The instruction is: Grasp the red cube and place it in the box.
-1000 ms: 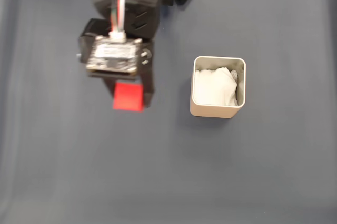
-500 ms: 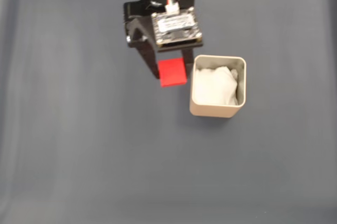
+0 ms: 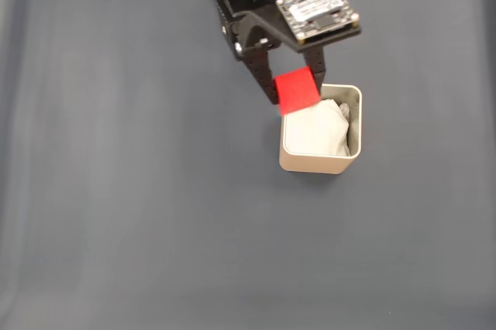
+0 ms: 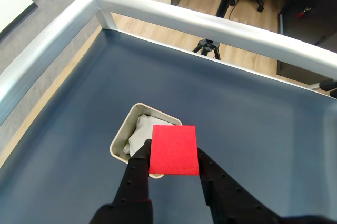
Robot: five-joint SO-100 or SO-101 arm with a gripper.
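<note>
A dark blue-grey table (image 3: pixel 116 206) bears the beige box (image 3: pixel 318 161).

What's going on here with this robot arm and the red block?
The arm's hand is shut on the red cube and holds it in the air above the upper-left corner of the box in the fixed view. The box sits on the dark blue table with crumpled white paper inside. The cube is not yet released.
</note>
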